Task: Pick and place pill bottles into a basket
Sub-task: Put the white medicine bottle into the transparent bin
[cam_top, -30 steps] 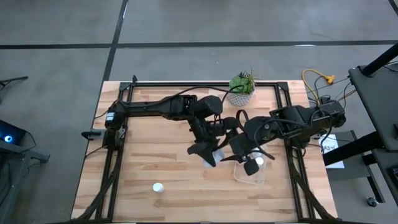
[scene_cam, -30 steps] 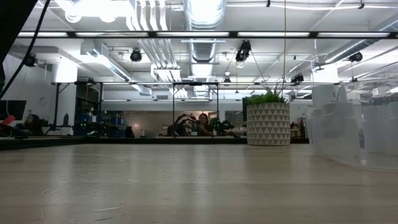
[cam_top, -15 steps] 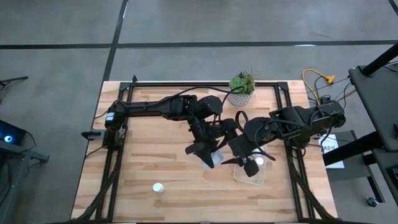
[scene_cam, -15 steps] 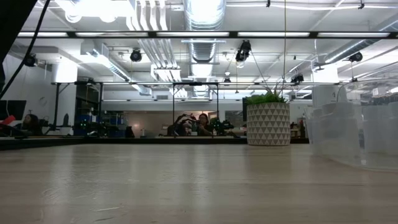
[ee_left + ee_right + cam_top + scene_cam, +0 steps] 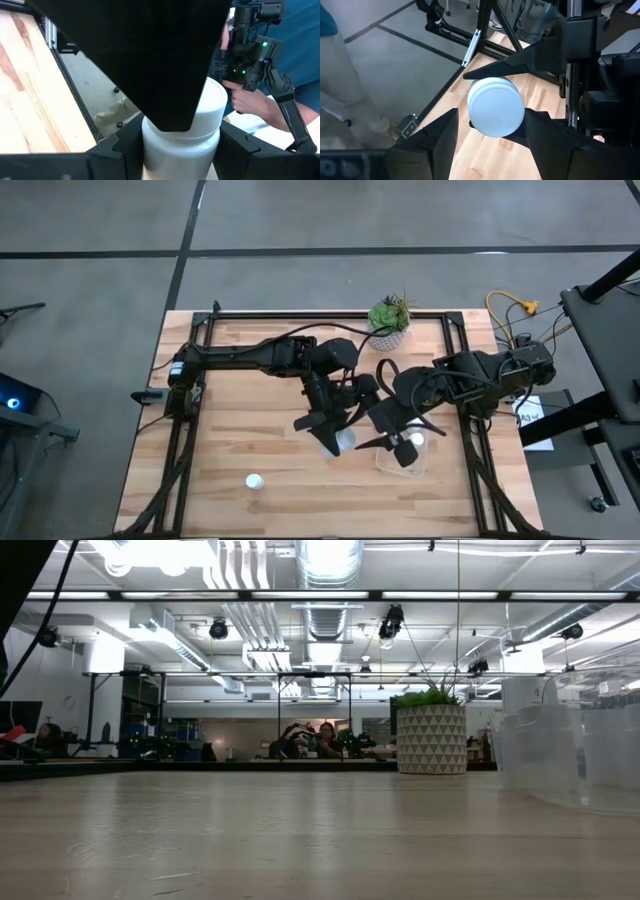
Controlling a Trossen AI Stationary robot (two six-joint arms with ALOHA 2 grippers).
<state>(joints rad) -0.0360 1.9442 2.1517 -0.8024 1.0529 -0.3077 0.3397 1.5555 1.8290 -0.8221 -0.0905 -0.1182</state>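
Now; left gripper (image 5: 335,442) jaws clamp pill bottle (image 5: 181,145); right gripper (image 5: 398,444) jaws apart

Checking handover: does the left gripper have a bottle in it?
Yes, in the left wrist view a white bottle sits clamped between the left gripper's dark fingers.

basket (image 5: 570,765) cut off at low view's edge, bottles inside indistinct

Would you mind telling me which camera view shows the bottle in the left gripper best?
The left wrist view: the bottle shows large in its lower middle, between the left gripper fingers. The right wrist view shows its cap end-on, the high view only a white patch, the low view nothing.
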